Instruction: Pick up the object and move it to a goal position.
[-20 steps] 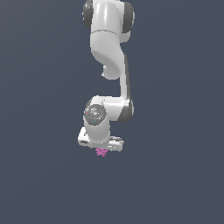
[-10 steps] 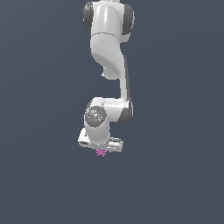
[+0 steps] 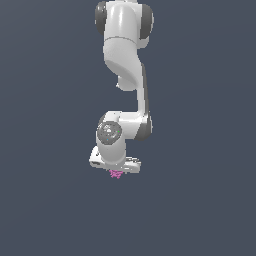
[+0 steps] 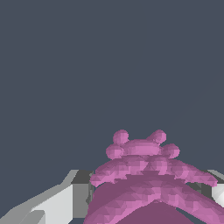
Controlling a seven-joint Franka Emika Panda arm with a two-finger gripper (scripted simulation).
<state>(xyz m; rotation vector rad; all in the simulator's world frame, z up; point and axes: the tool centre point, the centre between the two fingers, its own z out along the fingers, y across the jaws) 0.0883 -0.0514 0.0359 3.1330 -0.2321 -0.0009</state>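
The object (image 3: 116, 174) is a tiny pink-magenta ridged piece that pokes out just under the white hand of the arm in the exterior view. My gripper (image 3: 116, 172) is shut on it, and its fingers are mostly hidden by the hand. In the wrist view the object (image 4: 146, 177) fills the near part of the picture as stacked jagged pink layers with small knobs. A grey-white finger (image 4: 59, 203) shows on one side of it and a second one (image 4: 217, 190) at the opposite edge.
The white arm (image 3: 125, 65) hangs down from the top of the exterior view to its round wrist (image 3: 110, 132). Around it there is only a plain dark blue-grey background, without a visible table or edge.
The arm and the held object have hardly moved; the hand has at most crept very slightly upward with the pink piece still in its grip.
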